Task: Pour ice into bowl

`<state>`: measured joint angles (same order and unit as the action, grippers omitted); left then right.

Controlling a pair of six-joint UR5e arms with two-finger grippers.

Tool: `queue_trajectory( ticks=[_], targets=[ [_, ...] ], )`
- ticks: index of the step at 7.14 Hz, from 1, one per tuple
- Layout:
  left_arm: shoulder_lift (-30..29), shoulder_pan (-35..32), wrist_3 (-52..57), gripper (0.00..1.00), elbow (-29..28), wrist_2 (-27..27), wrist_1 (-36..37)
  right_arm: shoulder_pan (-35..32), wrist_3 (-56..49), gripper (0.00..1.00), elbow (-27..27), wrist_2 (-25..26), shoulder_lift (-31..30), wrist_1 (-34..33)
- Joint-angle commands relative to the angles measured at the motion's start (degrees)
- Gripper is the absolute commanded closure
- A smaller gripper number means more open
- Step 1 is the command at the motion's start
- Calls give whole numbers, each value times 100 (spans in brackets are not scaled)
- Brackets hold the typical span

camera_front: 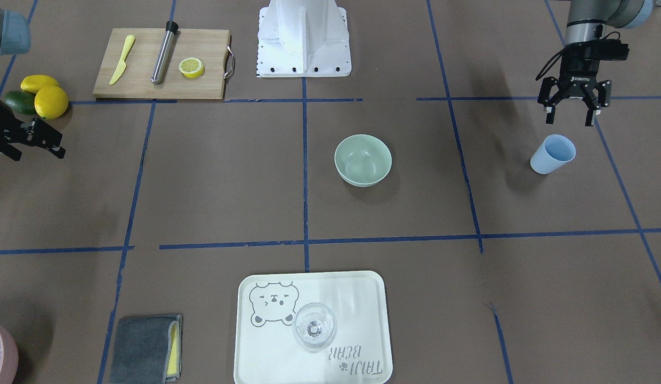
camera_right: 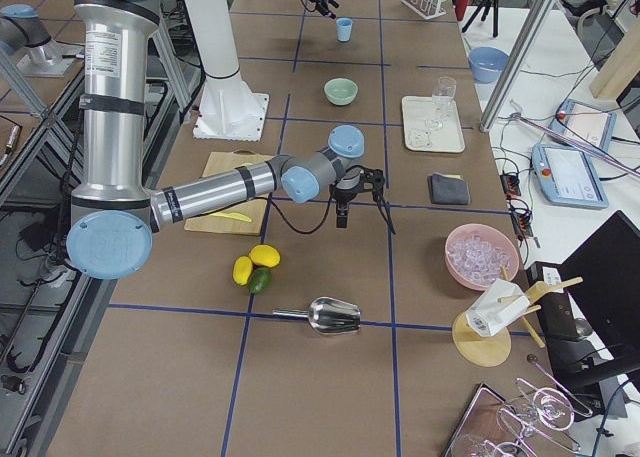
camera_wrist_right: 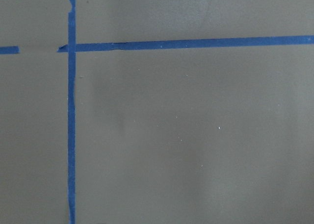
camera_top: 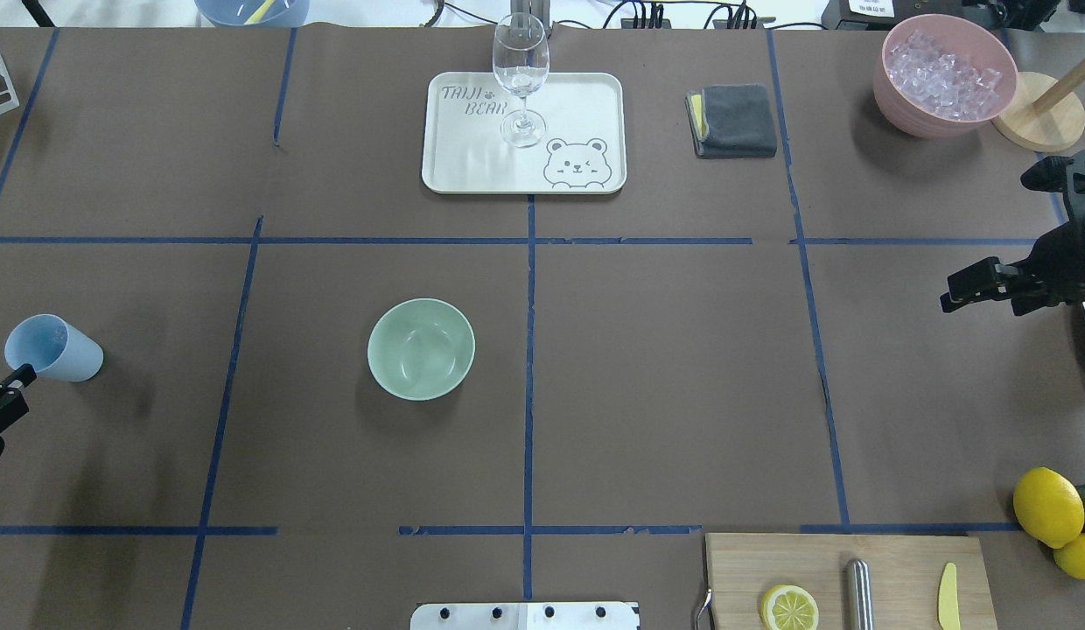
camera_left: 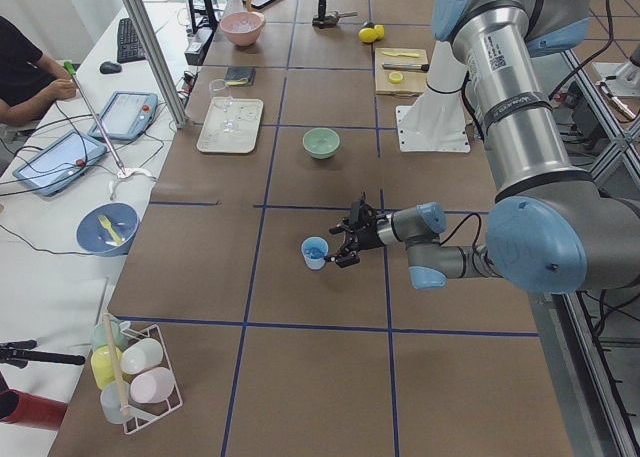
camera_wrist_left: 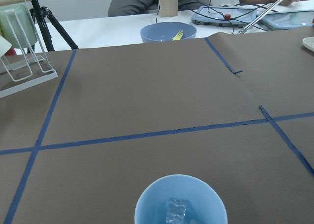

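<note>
In the overhead view, at the far left, the blue cup (camera_top: 52,348) is being seen standing on the table, and in the left wrist view the ice (camera_wrist_left: 175,210) is being shown at its bottom as a few clear cubes. The left gripper (camera_front: 569,118) is being held just beside this cup, on the robot's side of it, with its jaws spread wide and nothing between them; the cup is not being touched by it. Further to the right, well apart from the cup, the bowl (camera_top: 421,348) is being seen with no ice in it. Behind it, the tray (camera_top: 595,96) is carrying the clear glass (camera_top: 521,70), and the pink container (camera_top: 941,83) with its own ice is being left alone at the far right corner. The right gripper (camera_right: 363,215) is being kept at the right side above bare table, its jaws also apart and holding nothing. As a judgement, the task is only being started: nothing is poured yet, and the cup has to be gripped, carried to the bowl and tipped over it.
</note>
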<state>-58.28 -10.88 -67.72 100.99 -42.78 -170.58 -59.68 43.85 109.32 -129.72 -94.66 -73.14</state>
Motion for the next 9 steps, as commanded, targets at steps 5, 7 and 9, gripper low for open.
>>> queue_trajectory(
  ticks=[5, 7, 9],
  targets=[
    [-718, 763, -663, 0, -692, 1780, 515, -18, 18, 0, 45, -18, 0, 2],
    [-843, 763, -663, 0, -941, 1887, 517, -44, 27, 0, 45, -132, -9, 2],
    [-1236, 763, -663, 0, -1289, 1896, 517, -61, 18, 0, 45, -132, -9, 2]
  ],
)
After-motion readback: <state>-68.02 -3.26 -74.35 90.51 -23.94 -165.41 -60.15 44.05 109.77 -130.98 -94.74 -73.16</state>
